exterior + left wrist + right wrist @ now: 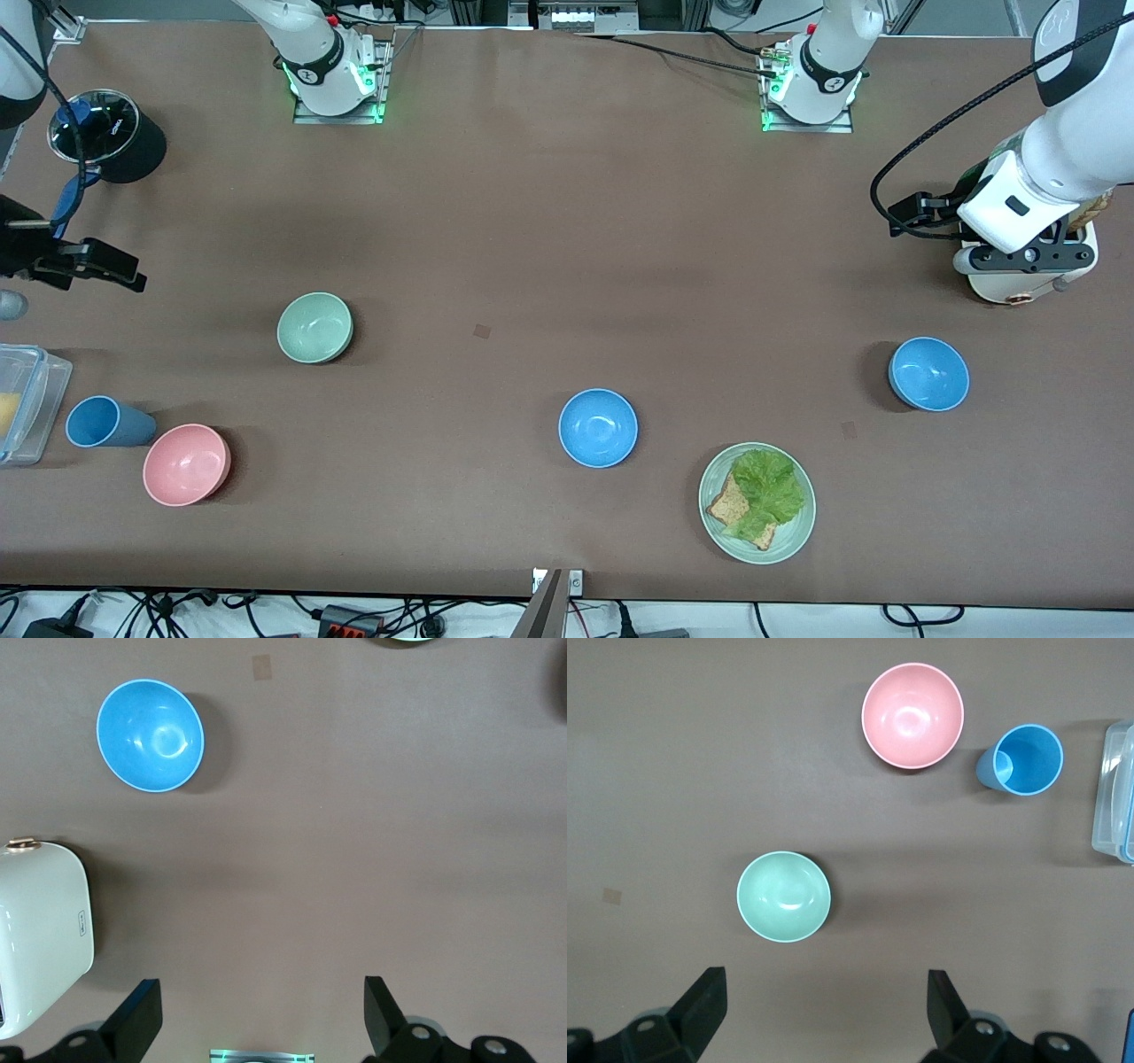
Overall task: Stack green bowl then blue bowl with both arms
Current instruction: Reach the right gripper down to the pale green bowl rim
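The pale green bowl stands upright toward the right arm's end of the table. One blue bowl sits mid-table close to the front camera. A second, identical blue bowl sits toward the left arm's end. My right gripper hangs open and empty over the table's edge at its own end, apart from the green bowl. My left gripper is open and empty, high over a white appliance.
A pink bowl, a blue cup and a clear box lie near the right arm's end. A green plate holds lettuce and toast. A black round container stands near the right arm's base.
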You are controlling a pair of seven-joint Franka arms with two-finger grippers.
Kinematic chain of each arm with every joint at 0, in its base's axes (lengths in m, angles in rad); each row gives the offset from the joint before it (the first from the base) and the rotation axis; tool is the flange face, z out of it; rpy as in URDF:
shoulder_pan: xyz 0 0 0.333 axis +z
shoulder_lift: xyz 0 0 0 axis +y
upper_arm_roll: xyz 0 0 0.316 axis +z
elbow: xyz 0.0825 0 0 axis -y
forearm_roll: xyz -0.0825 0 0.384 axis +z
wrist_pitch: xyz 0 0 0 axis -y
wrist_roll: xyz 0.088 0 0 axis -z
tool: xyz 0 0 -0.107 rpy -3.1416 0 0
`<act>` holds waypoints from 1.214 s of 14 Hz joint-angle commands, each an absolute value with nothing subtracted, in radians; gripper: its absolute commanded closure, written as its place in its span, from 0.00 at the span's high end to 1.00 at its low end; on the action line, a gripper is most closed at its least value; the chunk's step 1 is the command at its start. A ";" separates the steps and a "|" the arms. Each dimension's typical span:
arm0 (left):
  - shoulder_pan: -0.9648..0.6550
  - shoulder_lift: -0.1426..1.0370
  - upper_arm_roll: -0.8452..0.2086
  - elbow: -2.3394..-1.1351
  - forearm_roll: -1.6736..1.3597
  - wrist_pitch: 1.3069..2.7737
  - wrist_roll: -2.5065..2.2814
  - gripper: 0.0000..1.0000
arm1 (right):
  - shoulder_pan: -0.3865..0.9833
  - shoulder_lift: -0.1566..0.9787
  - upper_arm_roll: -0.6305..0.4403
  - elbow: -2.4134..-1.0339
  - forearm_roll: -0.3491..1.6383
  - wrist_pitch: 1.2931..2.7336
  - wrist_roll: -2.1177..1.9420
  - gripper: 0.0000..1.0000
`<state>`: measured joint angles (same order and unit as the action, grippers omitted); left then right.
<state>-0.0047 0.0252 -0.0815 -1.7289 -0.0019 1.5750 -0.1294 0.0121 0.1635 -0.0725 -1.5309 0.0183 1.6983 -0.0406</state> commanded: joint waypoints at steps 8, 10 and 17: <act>0.000 0.040 -0.083 -1.709 -0.014 1.569 -0.107 1.00 | -0.003 0.015 -0.046 -1.746 -0.011 1.806 -0.032 1.00; -0.002 0.040 -0.083 -1.707 -0.011 1.569 -0.107 1.00 | -0.002 0.024 -0.044 -1.741 -0.011 1.795 -0.040 1.00; 0.000 0.040 -0.083 -1.707 -0.009 1.569 -0.107 1.00 | 0.018 0.270 -0.045 -1.738 -0.028 1.893 -0.040 1.00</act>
